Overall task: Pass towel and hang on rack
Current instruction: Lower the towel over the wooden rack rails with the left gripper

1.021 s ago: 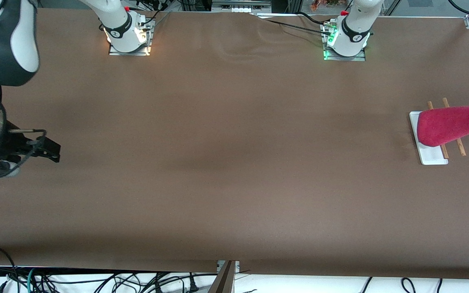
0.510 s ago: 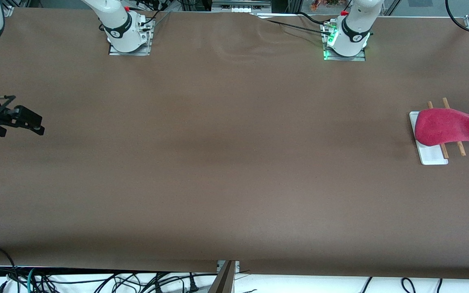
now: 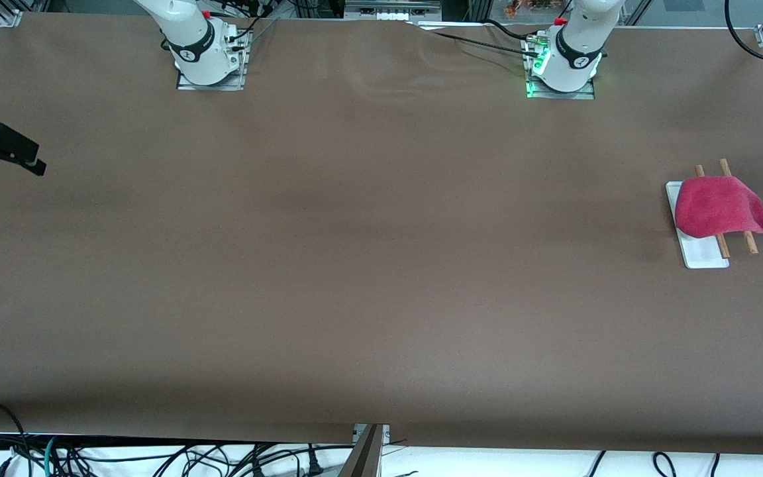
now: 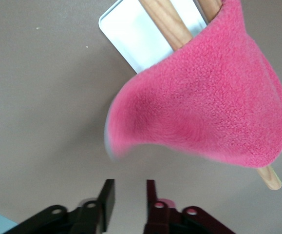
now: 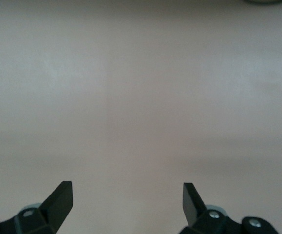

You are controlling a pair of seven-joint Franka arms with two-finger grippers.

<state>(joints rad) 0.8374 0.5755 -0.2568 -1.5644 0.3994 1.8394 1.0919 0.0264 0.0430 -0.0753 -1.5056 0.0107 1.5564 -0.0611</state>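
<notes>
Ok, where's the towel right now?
The towel is draped over the rack at the left arm's end of the table, with the open left gripper just beside it.

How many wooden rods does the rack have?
2: thin brown wooden rods lie side by side above the flat white base, partly covered by the draped pink-red fuzzy towel.

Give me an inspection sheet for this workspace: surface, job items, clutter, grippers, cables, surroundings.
Surface: brown table cover, a few wrinkles between the arm bases.
Job's things: towel draped over the rack at the left arm's end of the table; one corner trails off toward the left gripper.
Clutter: nothing seen.
Grippers: left gripper open, just off the towel's corner, holding nothing; right gripper open, empty, over the right arm's end of the table.
Cables: loose bundle below the table edge nearest the front camera; leads at both bases.
Surroundings: aluminium frame posts at the corners.
</notes>
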